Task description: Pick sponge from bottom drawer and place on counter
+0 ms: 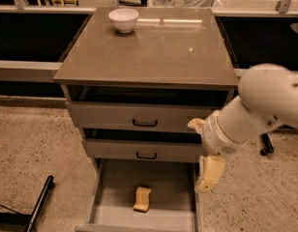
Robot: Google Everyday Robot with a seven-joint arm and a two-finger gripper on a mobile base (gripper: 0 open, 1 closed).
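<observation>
Hovering lower right, gripper (209, 174), wide open; sponge (142, 199) is lying ungrasped in bottom drawer (110, 199); counter (154, 52) placement is waiting.

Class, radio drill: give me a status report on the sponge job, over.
Gripper by the open bottom drawer's right wall, apart from the sponge. Sponge on drawer floor, not yet picked. Path clear; bowl on counter.

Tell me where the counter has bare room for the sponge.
The counter is bare from the white bowl at its back left corner across to the right and front edges; only that corner is taken. The hand hangs right of the bottom drawer, where the sponge lies.
</observation>
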